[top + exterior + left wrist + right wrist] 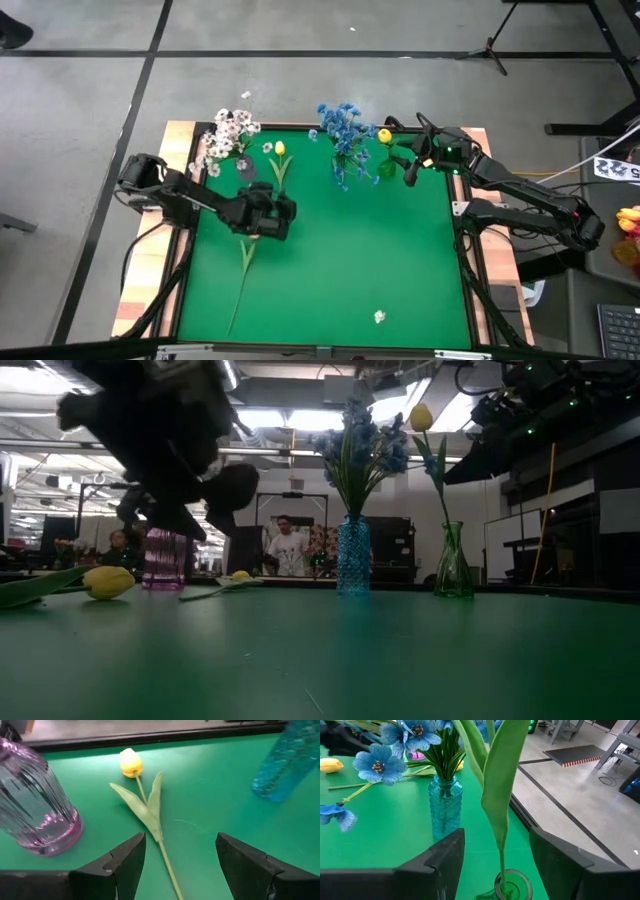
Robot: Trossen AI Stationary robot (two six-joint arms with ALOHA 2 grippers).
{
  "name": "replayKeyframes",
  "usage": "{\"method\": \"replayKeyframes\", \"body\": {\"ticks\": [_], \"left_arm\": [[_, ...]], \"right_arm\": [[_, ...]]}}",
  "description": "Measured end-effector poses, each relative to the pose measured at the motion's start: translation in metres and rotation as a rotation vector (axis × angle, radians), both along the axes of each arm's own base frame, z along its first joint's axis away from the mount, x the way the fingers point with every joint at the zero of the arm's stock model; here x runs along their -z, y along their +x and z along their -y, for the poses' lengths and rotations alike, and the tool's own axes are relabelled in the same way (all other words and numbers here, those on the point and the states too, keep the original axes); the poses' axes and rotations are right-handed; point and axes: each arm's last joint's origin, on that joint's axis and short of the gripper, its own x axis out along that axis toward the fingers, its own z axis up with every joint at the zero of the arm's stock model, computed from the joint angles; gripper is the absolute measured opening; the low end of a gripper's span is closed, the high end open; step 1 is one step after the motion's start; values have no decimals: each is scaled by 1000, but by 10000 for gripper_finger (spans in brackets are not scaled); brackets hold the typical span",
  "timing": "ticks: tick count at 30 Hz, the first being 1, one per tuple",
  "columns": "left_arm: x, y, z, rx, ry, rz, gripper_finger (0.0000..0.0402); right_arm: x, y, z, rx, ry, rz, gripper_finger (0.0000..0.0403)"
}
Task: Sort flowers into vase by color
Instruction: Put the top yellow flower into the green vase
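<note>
Green mat [330, 270] with white blossom near front edge, left claw [175, 865] spread over yellow tulip [131, 762] (lying flat), right claw [495, 865] spread.

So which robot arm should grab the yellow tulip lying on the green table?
Probably the left. The left gripper is open right over the yellow tulip's stalk, beside the pink vase. The right gripper is across the table at the green vase, which holds another tulip.
</note>
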Motion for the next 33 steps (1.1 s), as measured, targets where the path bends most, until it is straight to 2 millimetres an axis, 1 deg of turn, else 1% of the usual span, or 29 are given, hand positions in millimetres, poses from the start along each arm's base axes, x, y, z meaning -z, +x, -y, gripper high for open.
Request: {"method": "replayKeyframes", "body": {"ticks": [4, 8, 10, 13, 20, 26, 30, 33], "left_arm": [[0, 2, -12, -28, -25, -15, 237], [3, 3, -16, -40, -27, -16, 237], [8, 7, -15, -34, -33, -14, 237], [22, 14, -14, -8, -37, -46, 237], [39, 16, -18, -34, -39, -84, 237], [58, 20, -24, -50, -95, -96, 235], [63, 22, -24, -55, -80, -98, 211], [64, 22, -25, -57, -79, -100, 174]], "right_arm": [[0, 0, 0, -3, -6, -4, 223], [0, 0, 0, -7, -16, -9, 223], [0, 0, 0, -9, -21, -12, 223], [0, 0, 0, -10, -21, -12, 223], [1, 0, 0, -10, -18, -16, 223], [1, 0, 0, -10, -17, -16, 223], [1, 0, 0, -14, -15, -15, 223], [1, 0, -1, -24, -12, -12, 223]]}}
